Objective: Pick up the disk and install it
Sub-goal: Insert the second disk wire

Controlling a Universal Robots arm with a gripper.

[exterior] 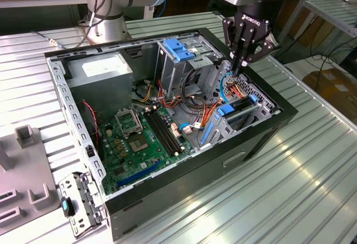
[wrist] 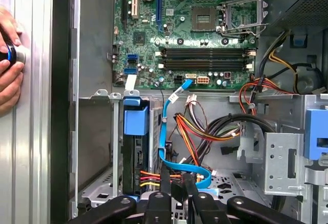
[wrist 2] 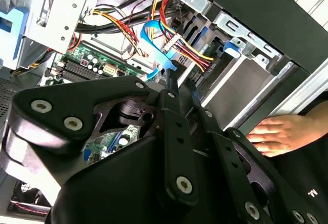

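The disk [exterior: 239, 108] sits on edge in the drive bay at the exterior view's right end of the open computer case [exterior: 262, 138], its blue rails showing. In the first wrist view the disk [wrist: 137, 157] is a dark slab under a blue tab, with red and yellow wires at its end. My gripper [exterior: 241, 68] hangs just above that bay, beside the disk, fingers close together with nothing visibly between them. In both wrist views the fingertips [wrist: 165, 175] [wrist 2: 171, 83] stand next to a blue ribbon cable [wrist: 169, 147] [wrist 2: 156, 39].
A person's hand [wrist: 7, 65] [wrist 2: 282, 134] rests on the table outside the case wall. Inside are the motherboard [exterior: 139, 138], a grey power-supply box [exterior: 106, 71], a blue latch plate [exterior: 178, 48] and loose cable bundles [exterior: 195, 115]. A grey fixture [exterior: 22, 166] lies at the exterior view's left.
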